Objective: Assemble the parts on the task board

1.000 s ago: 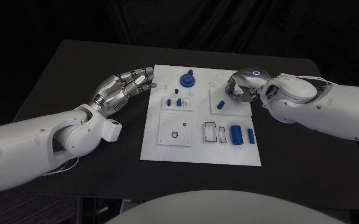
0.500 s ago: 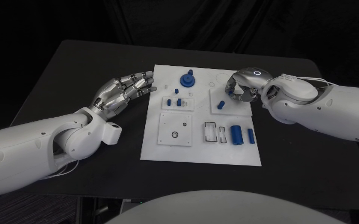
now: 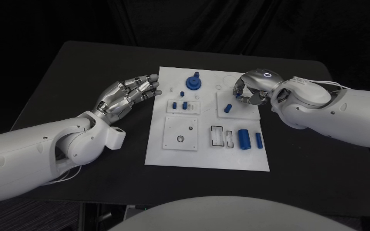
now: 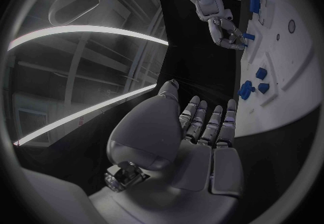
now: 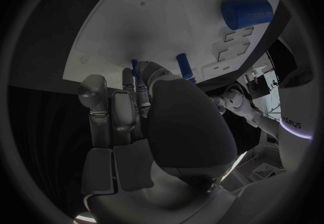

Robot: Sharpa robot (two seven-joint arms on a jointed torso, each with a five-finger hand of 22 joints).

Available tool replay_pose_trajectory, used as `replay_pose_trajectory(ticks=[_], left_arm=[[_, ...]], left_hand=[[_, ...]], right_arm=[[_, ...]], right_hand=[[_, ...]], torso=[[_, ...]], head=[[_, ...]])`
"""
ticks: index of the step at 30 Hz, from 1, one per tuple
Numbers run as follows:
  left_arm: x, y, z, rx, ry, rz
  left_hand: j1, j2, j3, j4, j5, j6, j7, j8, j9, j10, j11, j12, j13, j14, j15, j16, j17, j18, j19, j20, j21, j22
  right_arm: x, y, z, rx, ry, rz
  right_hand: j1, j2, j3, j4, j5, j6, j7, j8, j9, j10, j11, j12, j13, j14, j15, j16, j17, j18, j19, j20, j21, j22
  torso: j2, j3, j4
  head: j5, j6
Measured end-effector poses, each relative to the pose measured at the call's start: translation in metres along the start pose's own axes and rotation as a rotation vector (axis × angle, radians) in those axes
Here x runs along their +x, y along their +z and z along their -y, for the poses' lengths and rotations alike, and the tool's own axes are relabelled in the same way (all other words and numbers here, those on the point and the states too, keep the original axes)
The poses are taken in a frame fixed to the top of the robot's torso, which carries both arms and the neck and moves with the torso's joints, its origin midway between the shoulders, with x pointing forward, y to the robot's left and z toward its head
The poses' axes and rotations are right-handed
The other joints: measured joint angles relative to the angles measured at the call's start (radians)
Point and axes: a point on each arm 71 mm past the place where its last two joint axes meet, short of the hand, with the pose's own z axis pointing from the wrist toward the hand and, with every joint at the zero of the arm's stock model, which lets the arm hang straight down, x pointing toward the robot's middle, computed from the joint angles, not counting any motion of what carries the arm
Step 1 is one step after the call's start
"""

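On the black table, in the head view, the white task board is seen lying in the middle, with bare table on every side and the widest open room to the left and right. The left hand is held just beside the board's left edge, toward its far end, with its fingers slightly spread and nothing between them. The right hand is placed over the board's far right part, its fingers curled inward; whether anything is pinched cannot be told. A blue peg stands just near of that hand. A round blue part stands at the far middle of the board, small blue pieces lie near of it, and a blue cylinder lies toward the near right corner. In the left wrist view, the left hand is shown flat with fingers side by side, apart from the board's edge. In the right wrist view, the right hand is seen with fingers bent close over the board, just beside a blue peg.
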Motion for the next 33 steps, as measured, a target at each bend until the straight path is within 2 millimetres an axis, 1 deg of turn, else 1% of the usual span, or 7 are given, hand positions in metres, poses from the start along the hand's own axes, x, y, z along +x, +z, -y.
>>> replay_pose_trajectory(ticks=[9,10,11,14,21,25,33], left_arm=[[0.000,0.000,0.000,0.000,-0.004,-0.002],[0.000,0.000,0.000,0.000,-0.006,-0.002],[0.000,0.000,0.000,0.000,-0.008,-0.001],[-0.001,0.000,0.000,0.000,-0.016,0.002],[-0.002,0.000,0.000,0.000,-0.030,0.009],[-0.002,0.000,0.000,0.000,-0.039,0.013],[-0.002,0.001,-0.001,0.000,-0.055,0.022]], left_hand=[[-0.016,0.001,-0.023,0.027,-0.039,0.000,0.000,0.000,0.000,0.003,0.003,0.000,0.000,0.000,0.000,0.005,0.000,0.000,0.004,-0.004,0.004,0.003],[-0.023,-0.001,-0.027,0.034,-0.053,0.000,0.000,0.000,0.000,0.004,0.004,0.000,0.000,0.000,0.000,0.005,0.000,0.000,0.004,-0.004,0.004,0.002],[-0.026,-0.002,-0.033,0.039,-0.085,0.000,0.000,0.000,0.000,0.004,0.004,0.000,0.000,0.000,0.000,0.005,0.000,0.000,0.010,-0.004,0.004,-0.001],[-0.030,-0.006,-0.042,0.044,-0.142,0.000,0.000,0.000,0.000,0.004,0.004,0.004,0.000,0.000,0.000,0.005,0.000,0.000,0.011,-0.004,0.004,-0.004],[-0.065,-0.003,-0.076,0.043,-0.280,0.003,0.003,0.000,0.001,0.008,0.008,0.009,0.000,-0.004,-0.004,0.009,0.000,0.000,0.011,-0.004,0.008,-0.014],[-0.085,-0.003,-0.085,0.043,-0.328,0.009,0.002,0.004,0.001,0.011,0.011,0.009,0.001,-0.004,-0.004,0.009,0.000,0.000,0.011,-0.004,0.012,-0.017],[-0.120,0.003,-0.099,0.045,-0.387,0.018,0.004,0.004,0.003,0.018,0.018,0.019,0.002,-0.006,-0.006,0.012,0.000,0.000,0.011,-0.004,0.012,-0.022]], right_arm=[[-0.003,-0.004,-0.001,-0.001,0.005,0.007],[-0.004,-0.004,-0.002,-0.002,0.006,0.009],[-0.005,-0.004,-0.002,-0.003,0.006,0.011],[-0.010,-0.005,-0.003,-0.006,0.006,0.018],[-0.023,-0.006,-0.006,-0.010,0.003,0.042],[-0.028,-0.006,-0.008,-0.013,0.004,0.051],[-0.037,-0.007,-0.013,-0.023,0.006,0.067]], right_hand=[[0.000,0.000,0.000,0.000,-0.004,0.000,0.000,0.000,0.001,0.000,0.000,-0.005,-0.001,0.000,0.000,0.000,0.002,0.000,0.000,0.000,0.005,0.000],[0.000,0.000,0.000,0.000,-0.004,0.000,0.000,0.000,0.001,0.000,0.000,-0.006,-0.001,0.000,0.000,0.000,0.002,0.000,0.000,0.000,0.005,0.000],[0.000,0.000,0.000,0.000,-0.004,0.002,0.002,0.000,0.001,0.007,0.000,-0.007,-0.004,0.000,0.000,0.000,0.002,0.000,0.000,0.000,0.005,0.000],[0.000,0.000,0.000,0.000,-0.004,0.006,-0.001,0.000,0.000,0.007,0.000,-0.008,-0.004,0.003,-0.003,0.000,0.002,0.000,0.000,0.000,0.009,0.000],[0.000,0.000,0.000,0.000,-0.008,0.007,-0.001,-0.002,0.001,0.015,0.000,-0.011,-0.006,0.007,-0.007,0.000,0.011,0.000,0.012,-0.002,0.027,0.000],[0.000,0.000,0.000,0.000,-0.008,0.009,-0.003,-0.003,0.002,0.016,-0.002,-0.012,-0.006,0.007,-0.007,0.000,0.011,0.000,0.012,-0.002,0.027,0.000],[-0.004,-0.004,0.000,0.000,-0.011,0.010,-0.004,-0.003,0.003,0.016,-0.002,-0.012,-0.007,0.007,-0.007,0.000,0.011,0.000,0.012,-0.002,0.027,0.000]], torso=[[0.000,-0.0004,0.0003],[0.000,-0.0004,0.0003],[0.000,-0.0005,0.0003],[0.001,-0.0010,0.0003],[0.001,-0.0014,0.0003],[0.001,-0.0014,0.0002],[0.000,-0.0014,-0.0002]], head=[[0.004,0.000],[0.004,0.000],[0.004,0.000],[0.004,0.000],[0.004,0.000],[0.005,0.000],[0.013,0.000]])
